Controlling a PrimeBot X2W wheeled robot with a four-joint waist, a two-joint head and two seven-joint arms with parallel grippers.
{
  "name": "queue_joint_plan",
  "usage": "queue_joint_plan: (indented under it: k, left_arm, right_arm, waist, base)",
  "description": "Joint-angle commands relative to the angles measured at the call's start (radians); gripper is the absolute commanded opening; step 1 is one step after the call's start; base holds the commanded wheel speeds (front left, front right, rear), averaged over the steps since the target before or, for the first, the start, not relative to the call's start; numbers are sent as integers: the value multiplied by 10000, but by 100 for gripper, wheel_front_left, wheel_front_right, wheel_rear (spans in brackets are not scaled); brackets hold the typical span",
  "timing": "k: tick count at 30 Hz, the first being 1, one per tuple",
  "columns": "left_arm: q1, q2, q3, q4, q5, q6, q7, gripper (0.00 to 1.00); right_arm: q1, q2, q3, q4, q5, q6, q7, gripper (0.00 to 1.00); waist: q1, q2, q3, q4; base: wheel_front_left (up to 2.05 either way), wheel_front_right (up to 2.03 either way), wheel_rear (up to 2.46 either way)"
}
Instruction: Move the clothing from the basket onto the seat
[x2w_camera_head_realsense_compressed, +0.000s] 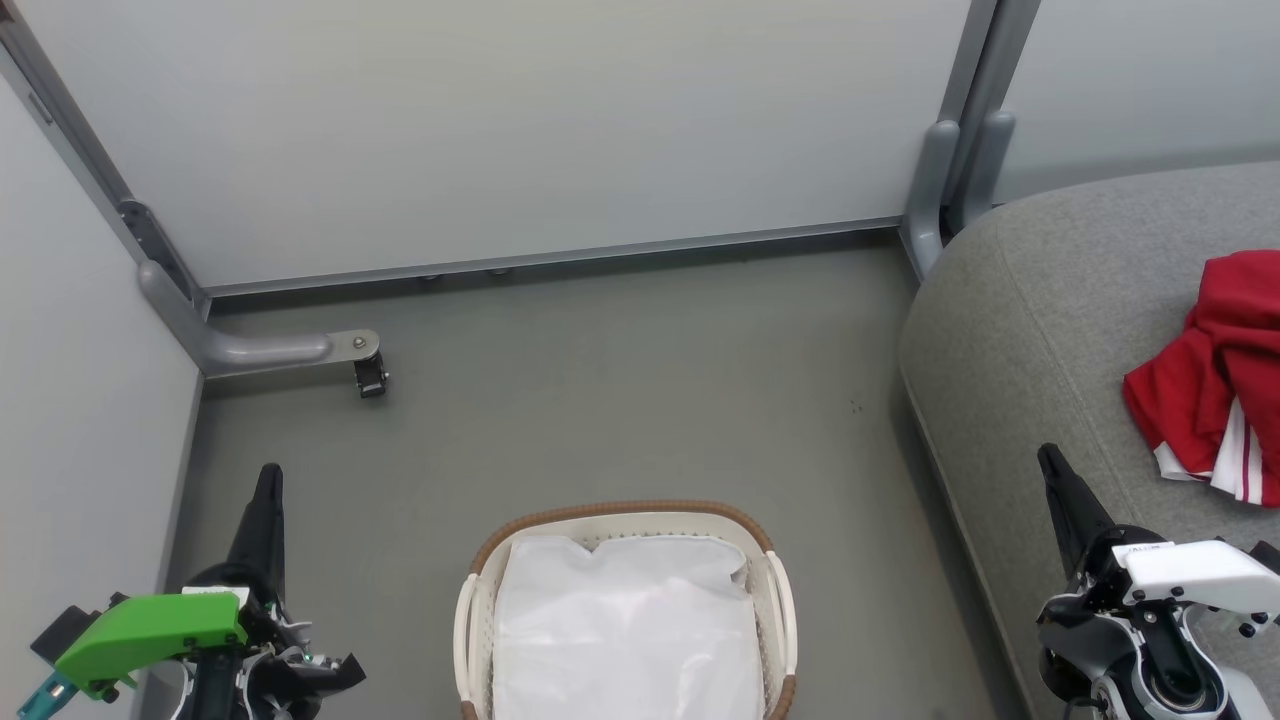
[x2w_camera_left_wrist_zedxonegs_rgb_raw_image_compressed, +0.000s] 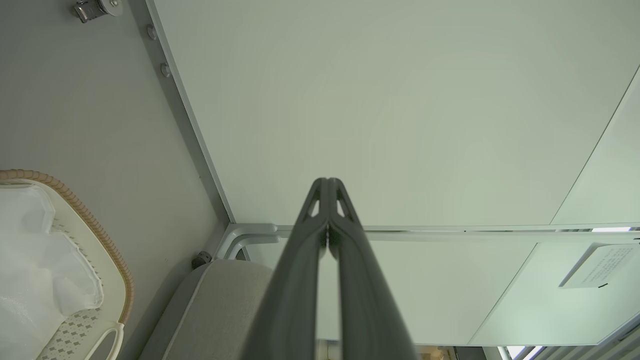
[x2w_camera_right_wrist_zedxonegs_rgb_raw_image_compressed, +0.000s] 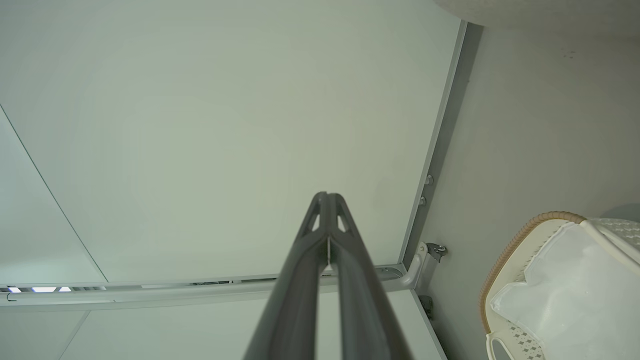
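On the right in head view, clothing (x2w_camera_head_realsense_compressed: 1215, 380) lies bunched on the seat (x2w_camera_head_realsense_compressed: 1040, 320), red w/ white bands, well apart from the basket (x2w_camera_head_realsense_compressed: 620, 508), which sits near-centre on the floor (x2w_camera_head_realsense_compressed: 620, 380). Basket shows its white liner (x2w_camera_head_realsense_compressed: 625, 630), no red on top.

Left pincer (x2w_camera_head_realsense_compressed: 268, 490) near-left, right pincer (x2w_camera_head_realsense_compressed: 1052, 465) near-right, both clenched, empty.

Left wrist view: fingers (x2w_camera_left_wrist_zedxonegs_rgb_raw_image_compressed: 300, 280) pressed tip to tip, basket rim and seat corner in shot.

Right wrist view: same, fingers together, basket w/ liner.

Task looks done or v. nearly. Can't tell what's under the liner.
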Motion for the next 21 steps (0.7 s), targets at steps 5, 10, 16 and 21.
queue_joint_plan:
  k: [5, 10, 16, 21]
  left_arm:
    - [-106, 67, 19, -14, -29, -46, 31, 0]
    - [-106, 67, 19, -15, -29, -46, 31, 0]
    - [-106, 67, 19, -15, -29, -46, 30, 0]
    - [-106, 67, 19, -15, -29, -46, 30, 0]
  right_arm:
    - [104, -60, -16, -26, 40, -3, 29, 0]
    - [104, -60, -16, -26, 40, -3, 29, 0]
    - [104, -60, -16, -26, 40, -3, 29, 0]
    - [104, -60, -17, -26, 40, -3, 29, 0]
  waist:
    - [0, -1, 0, 0]
    - [0, -1, 0, 0]
    - [0, -1, 0, 0]
    - [0, -1, 0, 0]
  base:
    - [0, 0, 0]
    - [0, 0, 0]
    - [0, 0, 0]
    - [0, 0, 0]
